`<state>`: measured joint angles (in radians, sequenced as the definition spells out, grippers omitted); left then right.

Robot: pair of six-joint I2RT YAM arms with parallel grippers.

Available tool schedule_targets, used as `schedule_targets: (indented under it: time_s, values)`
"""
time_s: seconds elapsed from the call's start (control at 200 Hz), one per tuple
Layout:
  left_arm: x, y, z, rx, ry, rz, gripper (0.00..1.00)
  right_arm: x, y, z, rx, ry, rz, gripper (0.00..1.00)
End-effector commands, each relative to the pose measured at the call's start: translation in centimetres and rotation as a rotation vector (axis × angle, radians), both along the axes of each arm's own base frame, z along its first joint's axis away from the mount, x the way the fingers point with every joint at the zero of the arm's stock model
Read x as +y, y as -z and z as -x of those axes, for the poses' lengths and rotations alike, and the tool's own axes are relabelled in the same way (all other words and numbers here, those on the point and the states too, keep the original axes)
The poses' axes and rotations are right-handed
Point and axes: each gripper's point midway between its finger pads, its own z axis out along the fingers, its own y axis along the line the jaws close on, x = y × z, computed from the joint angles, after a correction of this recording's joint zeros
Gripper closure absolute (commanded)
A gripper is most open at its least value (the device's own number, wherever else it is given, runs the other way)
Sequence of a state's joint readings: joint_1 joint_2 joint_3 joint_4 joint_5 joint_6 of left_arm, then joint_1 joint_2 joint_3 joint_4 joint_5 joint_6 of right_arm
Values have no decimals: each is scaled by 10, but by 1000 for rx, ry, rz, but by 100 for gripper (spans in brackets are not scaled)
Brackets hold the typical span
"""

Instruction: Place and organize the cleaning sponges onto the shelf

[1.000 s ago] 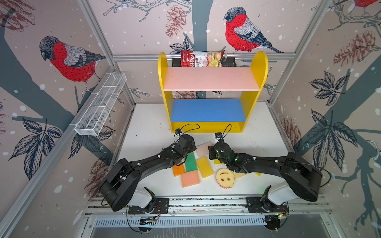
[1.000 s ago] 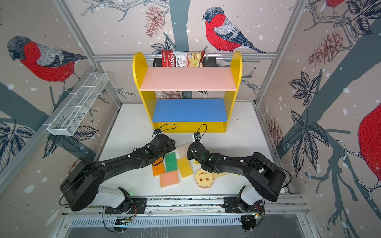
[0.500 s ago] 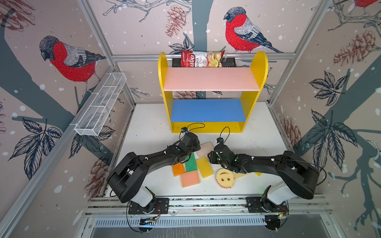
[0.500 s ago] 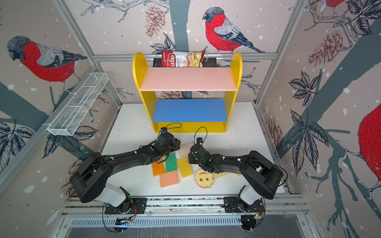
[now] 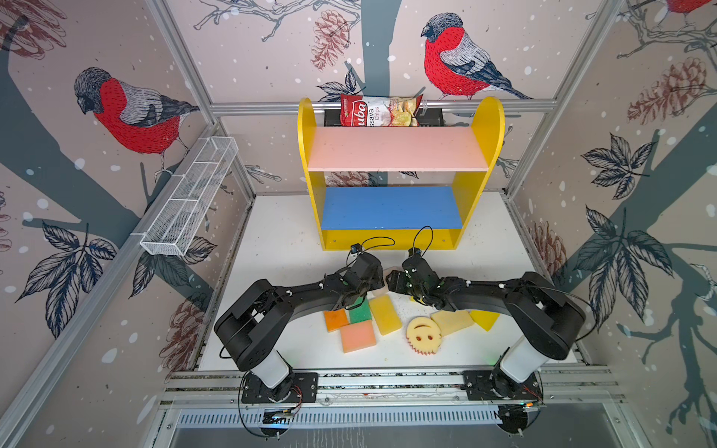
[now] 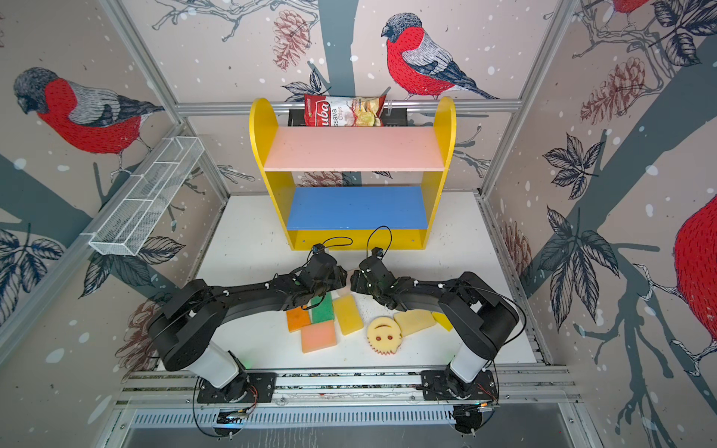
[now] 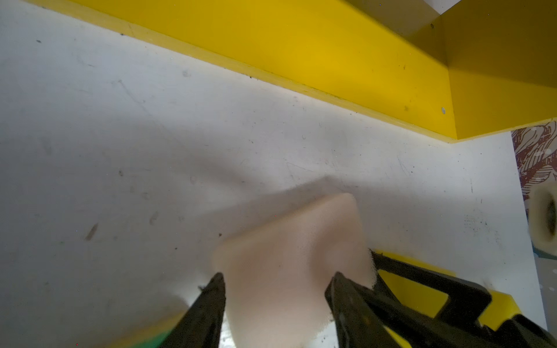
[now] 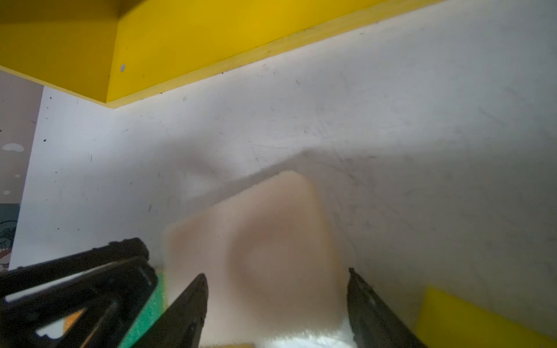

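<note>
Your left claw (image 7: pixel 278 281) hangs part open just over the pale sponge (image 7: pixel 301 238), which lies on the table (image 5: pixel 279 232), its far end pointing at the shelf (image 5: pixel 388 239) straight ahead. Your right claw (image 8: pixel 275 275) straddles the same sponge, jaws spread, not squeezing.

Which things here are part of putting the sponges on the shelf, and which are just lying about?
Part of the job: shelf; pale pink sponge; orange sponge; green sponge; peach sponge; long yellow sponge; smiley sponge; cream sponge; half-hidden yellow sponge.
Just lying about: chips bag; wire rack on the left wall.
</note>
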<state>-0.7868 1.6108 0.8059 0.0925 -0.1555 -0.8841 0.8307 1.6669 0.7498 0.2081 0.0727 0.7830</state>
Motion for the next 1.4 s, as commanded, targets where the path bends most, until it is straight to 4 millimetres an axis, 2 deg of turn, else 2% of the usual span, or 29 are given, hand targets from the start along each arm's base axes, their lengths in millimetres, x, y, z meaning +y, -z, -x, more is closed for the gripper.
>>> schedule_targets:
  time_s: [0.0, 0.13, 0.275, 0.42, 0.615, 0.755, 0.825, 1.001, 1.126, 1.251, 1.396]
  values:
    - [-5, -5, -3, -12, 0, 12, 43, 10, -4, 1, -8, -38, -13, 28]
    - [-6, -5, -3, -10, 4, 10, 43, 3, -2, 6, -2, -30, 11, 28]
    - [-4, -2, -3, -8, 0, -12, 44, -15, -2, 14, -12, -2, 39, 28]
    - [-5, 3, -3, -1, 4, -21, 44, -22, -3, 11, -11, 8, 54, 29]
    - [-6, -1, -7, -4, 3, -36, 47, -2, -11, 0, -25, -19, 5, 47]
    - [-2, -6, -7, -21, -5, -50, 57, 16, -15, -14, -43, -34, -17, 68]
    - [0, -10, -8, -28, -10, -58, 59, 24, -15, -22, -56, -44, -8, 73]
    - [12, -19, -9, -47, -45, -90, 60, 40, -20, -38, -88, -85, 12, 73]
    - [30, -25, -11, -69, -113, -143, 58, 39, -28, -43, -115, -81, 32, 68]
    - [47, -26, -15, -80, -147, -210, 60, 30, -34, -34, -116, -73, 32, 63]
    - [65, -22, -21, -60, -171, -238, 60, 18, -27, -13, -82, -70, 39, 44]
